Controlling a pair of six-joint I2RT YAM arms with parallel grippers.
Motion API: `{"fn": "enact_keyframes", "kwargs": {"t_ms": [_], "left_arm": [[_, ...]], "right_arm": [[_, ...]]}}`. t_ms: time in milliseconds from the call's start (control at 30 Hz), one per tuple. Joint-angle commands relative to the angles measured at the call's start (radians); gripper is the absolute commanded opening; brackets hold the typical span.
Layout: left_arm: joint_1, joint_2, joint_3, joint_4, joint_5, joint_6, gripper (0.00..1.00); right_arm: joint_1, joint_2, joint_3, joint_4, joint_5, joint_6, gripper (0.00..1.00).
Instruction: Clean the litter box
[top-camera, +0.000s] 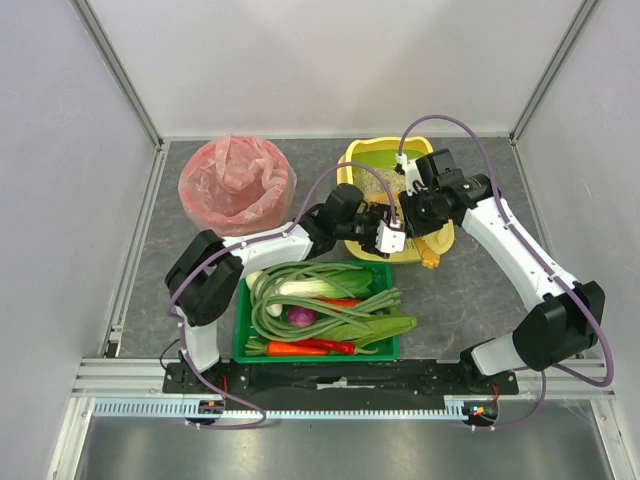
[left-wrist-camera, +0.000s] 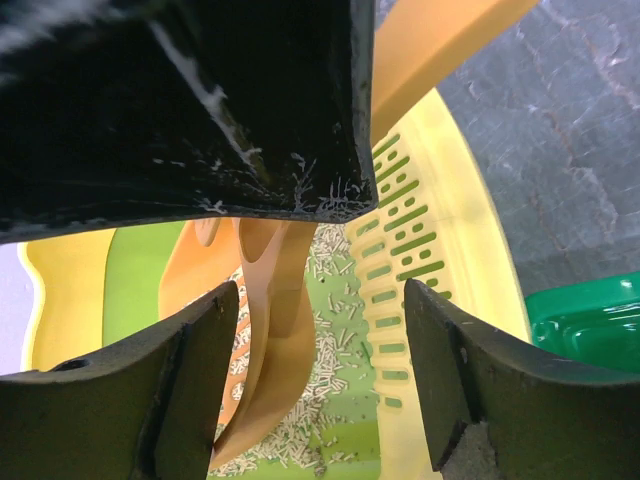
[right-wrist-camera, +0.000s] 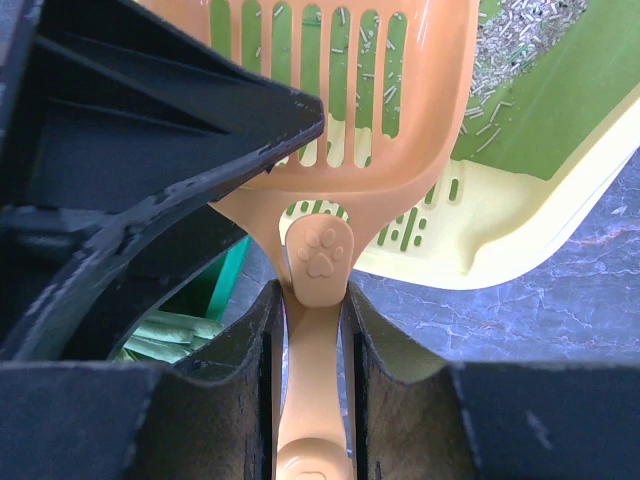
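litter box (top-camera: 357, 151), scooping step in hand

yellow tray with green lining and pale pellet litter, set toward the far right of the table (top-camera: 160, 290), just behind the green vegetable tray (top-camera: 240, 325) and right of the red bin (top-camera: 237, 185) with its pink bag. orange slotted scoop (right-wrist-camera: 340, 120) tilted inside the box, blade over a patch of bare lining with scattered pellets; nothing large seen on it. right gripper (right-wrist-camera: 312, 300) clenched on the scoop's handle just below the paw-print boss. left gripper (left-wrist-camera: 320, 370) released, fingers spread, hanging over the near rim by the slotted edge, grasping nothing. judged: sifting under way, waste not yet carried off. next move calls for the left gripper to close on the scoop, blade kept level, then a lift clear of the rim toward the bin.
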Motion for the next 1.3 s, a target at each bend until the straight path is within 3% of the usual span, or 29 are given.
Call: {"fn": "enact_keyframes", "kwargs": {"t_ms": [0,367,433,467,567,633,933,1267], "left_arm": [[-0.003,0.028,0.006,0.106,-0.087,0.088,0.7],[-0.003,0.088,-0.032,0.331,-0.187,0.093,0.52],[-0.003,0.088,-0.032,0.342,-0.196,0.093,0.45],[-0.002,0.088,-0.032,0.345,-0.199,0.092,0.32],[-0.002,0.082,-0.035,0.347,-0.193,0.069,0.19],[-0.003,0.074,-0.04,0.351,-0.184,0.052,0.13],[0.001,0.054,-0.051,0.352,-0.158,0.053,0.08],[0.017,0.025,-0.031,0.25,-0.061,0.067,0.09]], "right_arm": [[0.002,-0.021,0.017,-0.011,-0.02,-0.001,0.0],[0.002,-0.027,0.02,-0.035,-0.006,-0.001,0.0],[0.002,-0.03,0.019,-0.037,0.012,0.002,0.0],[0.002,-0.03,0.017,-0.037,0.022,0.005,0.0],[0.001,-0.032,0.017,-0.035,0.04,0.013,0.0],[0.002,-0.035,0.019,-0.035,0.054,0.022,0.11],[0.002,-0.053,0.011,-0.092,0.107,0.022,0.43],[0.005,-0.139,-0.035,-0.14,0.131,0.016,0.54]]}}
